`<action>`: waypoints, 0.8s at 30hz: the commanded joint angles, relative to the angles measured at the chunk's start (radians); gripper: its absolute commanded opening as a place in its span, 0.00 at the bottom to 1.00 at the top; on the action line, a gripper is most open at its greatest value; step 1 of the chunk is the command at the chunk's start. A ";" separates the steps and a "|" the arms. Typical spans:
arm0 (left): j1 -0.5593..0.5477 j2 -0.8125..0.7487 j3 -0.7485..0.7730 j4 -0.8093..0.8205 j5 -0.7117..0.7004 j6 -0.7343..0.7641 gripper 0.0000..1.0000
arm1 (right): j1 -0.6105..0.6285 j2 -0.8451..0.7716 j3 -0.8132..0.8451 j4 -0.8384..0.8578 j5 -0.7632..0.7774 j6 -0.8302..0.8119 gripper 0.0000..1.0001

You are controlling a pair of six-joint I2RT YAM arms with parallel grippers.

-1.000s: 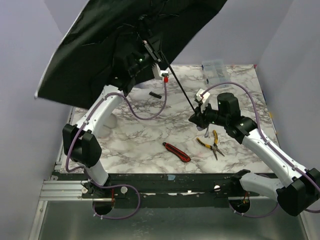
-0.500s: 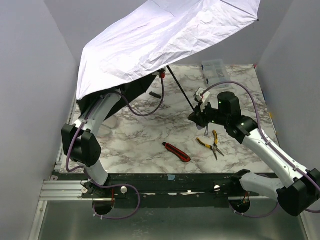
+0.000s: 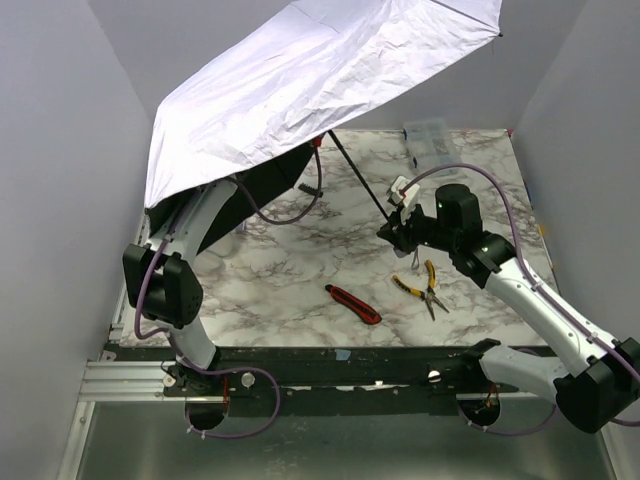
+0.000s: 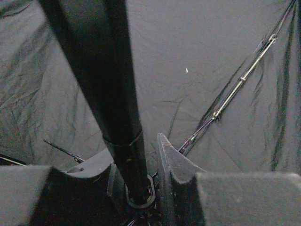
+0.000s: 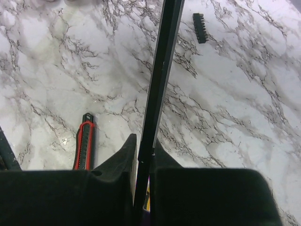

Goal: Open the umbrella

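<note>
Your left arm (image 3: pixel 190 235) reaches up and forward from its base, the left gripper (image 4: pixel 136 160) with jaws closed around the umbrella (image 3: pixel 300 80) shaft. Your right arm (image 3: pixel 520 290) extends forward, elbow bent, the right gripper (image 5: pixel 143 150) with jaws pinching the same shaft lower down.

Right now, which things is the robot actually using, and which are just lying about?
In use: umbrella, with left end effector and right end effector on its black shaft.
Lying about: red utility knife, yellow-handled pliers, clear plastic box, small black toothed strip.
</note>
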 commanded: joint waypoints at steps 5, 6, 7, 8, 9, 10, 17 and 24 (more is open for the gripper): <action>0.199 -0.107 -0.076 0.281 -0.351 -0.031 0.33 | 0.025 -0.017 -0.012 -0.256 -0.202 -0.066 0.00; 0.184 -0.142 -0.118 0.246 -0.311 -0.043 0.35 | 0.025 -0.008 0.007 -0.219 -0.218 -0.030 0.00; 0.166 -0.170 -0.157 0.211 -0.272 -0.046 0.37 | 0.024 0.004 0.029 -0.188 -0.231 0.000 0.00; 0.150 -0.197 -0.201 0.188 -0.226 -0.058 0.38 | 0.024 0.015 0.048 -0.150 -0.242 0.041 0.00; 0.130 -0.217 -0.228 0.160 -0.194 -0.061 0.40 | 0.026 0.028 0.070 -0.122 -0.251 0.073 0.00; 0.111 -0.234 -0.256 0.124 -0.162 -0.061 0.42 | 0.024 0.039 0.088 -0.084 -0.262 0.110 0.00; 0.010 -0.285 -0.358 0.013 -0.038 -0.085 0.51 | 0.025 0.078 0.157 0.104 -0.299 0.275 0.00; -0.026 -0.342 -0.422 -0.108 0.046 -0.082 0.52 | 0.024 0.062 0.155 0.188 -0.292 0.357 0.00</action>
